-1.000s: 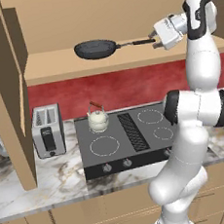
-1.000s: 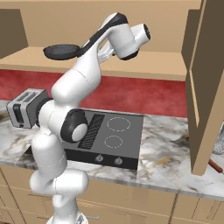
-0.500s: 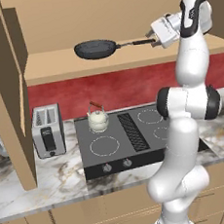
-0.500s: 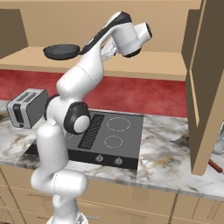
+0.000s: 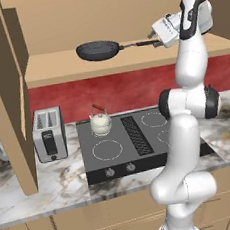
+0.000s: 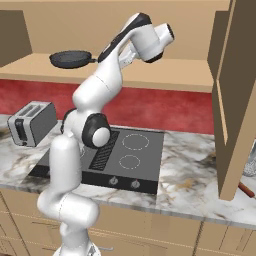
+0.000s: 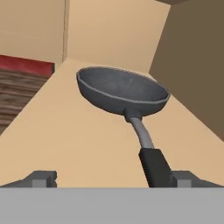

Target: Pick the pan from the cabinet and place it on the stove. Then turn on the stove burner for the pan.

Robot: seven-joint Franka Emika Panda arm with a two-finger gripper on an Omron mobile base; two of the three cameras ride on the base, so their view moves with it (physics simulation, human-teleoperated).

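Cabinet: tan wall unit over the bench, door swung open on the left in the left base view; shelf is plain tan.

Bench: marbled top, red backsplash behind.

Stove: black glass cooktop on the bench, ribbed vent down the middle, knobs along the front edge. White ring burners visible; the arm covers part of the right side in the left base view.

Toaster: silver, on the bench just left of the stove.

Pan: sits flat on the cabinet shelf, dark, empty, handle pointing right toward the arm. Hand view has it dead ahead, bowl far, black handle grip running back toward the camera.

Kettle: cream, brown handle, standing on the rear-left ring of the stove.

Gripper: released, jaws spread wide, level with the shelf at the end of the pan handle. Left fingertip is well clear of the handle; the handle end lies just beside the right fingertip. Nothing grasped. Can't tell if the right finger touches the handle.
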